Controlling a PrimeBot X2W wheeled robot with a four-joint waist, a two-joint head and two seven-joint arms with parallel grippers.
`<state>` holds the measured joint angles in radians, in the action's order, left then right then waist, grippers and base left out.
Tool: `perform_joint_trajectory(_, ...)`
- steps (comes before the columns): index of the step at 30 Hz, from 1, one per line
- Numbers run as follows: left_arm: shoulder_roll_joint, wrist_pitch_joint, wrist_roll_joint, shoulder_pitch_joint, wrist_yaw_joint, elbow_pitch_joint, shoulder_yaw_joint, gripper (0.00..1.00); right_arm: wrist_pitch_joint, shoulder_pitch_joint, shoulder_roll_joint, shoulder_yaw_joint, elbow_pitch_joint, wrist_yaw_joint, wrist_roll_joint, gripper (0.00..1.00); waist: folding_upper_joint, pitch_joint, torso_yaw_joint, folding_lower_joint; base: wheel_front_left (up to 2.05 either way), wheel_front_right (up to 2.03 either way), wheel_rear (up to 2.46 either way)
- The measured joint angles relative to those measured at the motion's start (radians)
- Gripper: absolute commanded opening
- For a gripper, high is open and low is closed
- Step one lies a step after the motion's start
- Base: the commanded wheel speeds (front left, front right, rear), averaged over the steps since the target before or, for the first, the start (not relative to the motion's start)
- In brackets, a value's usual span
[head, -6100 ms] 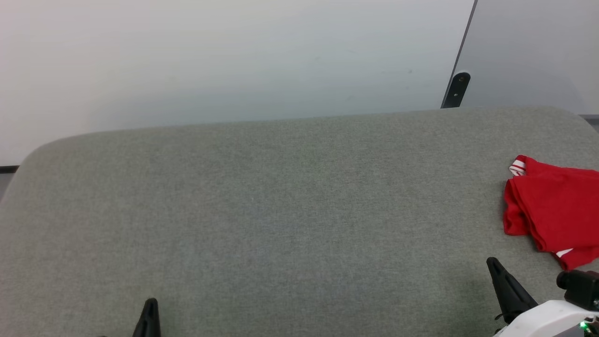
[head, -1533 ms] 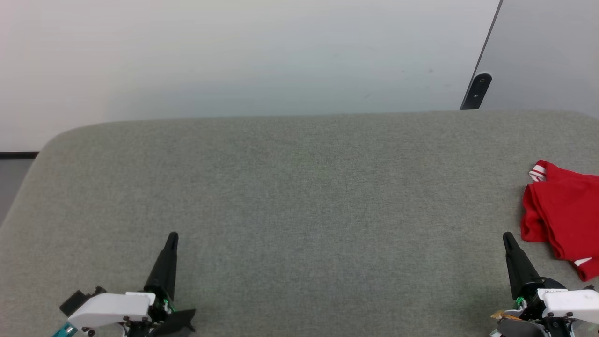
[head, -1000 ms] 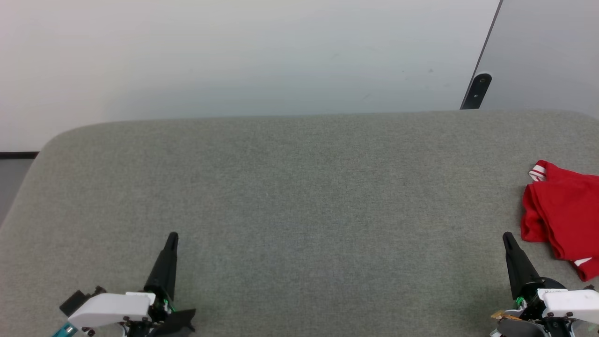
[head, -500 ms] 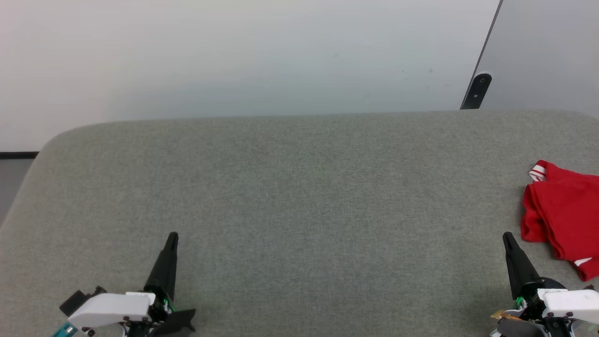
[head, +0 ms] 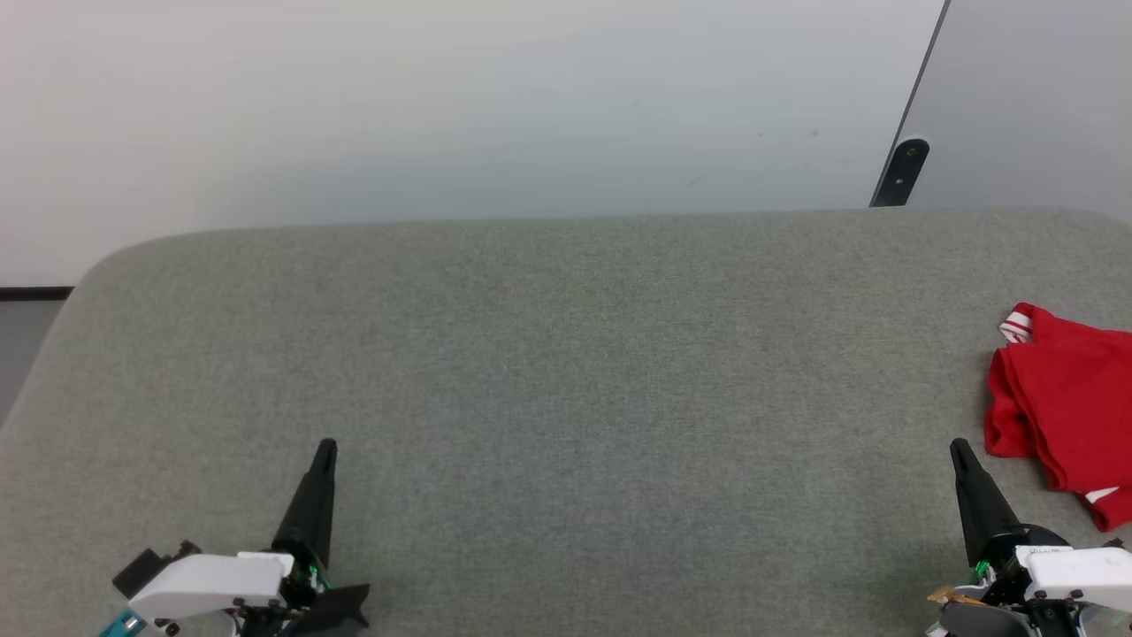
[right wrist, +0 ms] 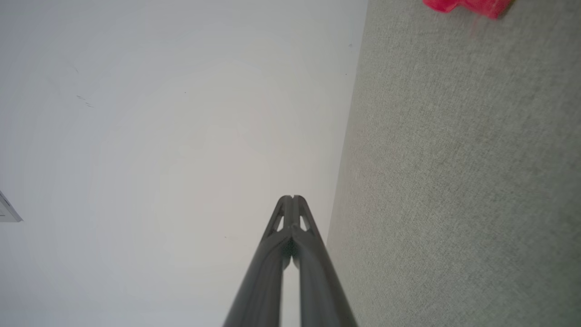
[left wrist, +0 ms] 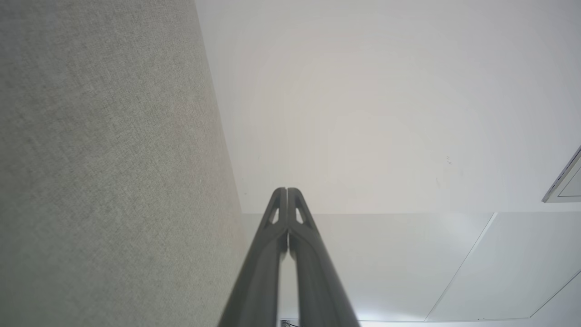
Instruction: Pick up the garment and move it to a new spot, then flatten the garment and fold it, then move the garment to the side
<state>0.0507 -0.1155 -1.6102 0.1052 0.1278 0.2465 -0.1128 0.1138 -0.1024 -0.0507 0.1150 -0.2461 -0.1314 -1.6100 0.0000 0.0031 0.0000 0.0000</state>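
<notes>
Grey padded surface (head: 566, 380) lies bare and passable across its middle; one obstruction, the garment (head: 1061, 407) (folded, at right edge), near the right gripper (head: 958, 449).

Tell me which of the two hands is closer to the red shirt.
The right hand, at the head view's lower right: the garment lies just beside it, not touching. The left hand sits far across the grey surface.

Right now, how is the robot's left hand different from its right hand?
The right hand is close beside the red shirt but not touching it; the left hand is far across the grey surface from it. The left hand's fingers lean toward the right, and the right hand's fingers lean toward the left. Both hands are shut and hold nothing.
</notes>
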Motion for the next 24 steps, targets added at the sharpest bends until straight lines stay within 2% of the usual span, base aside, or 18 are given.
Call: perform_joint_trajectory(24,0.000,0.000,0.000,0.000,0.000,0.000,0.000,0.00,0.000,0.000,0.000,0.000,0.000,0.000,0.000,0.00,0.0000,0.000,0.000,0.0000,0.00,0.00,0.00)
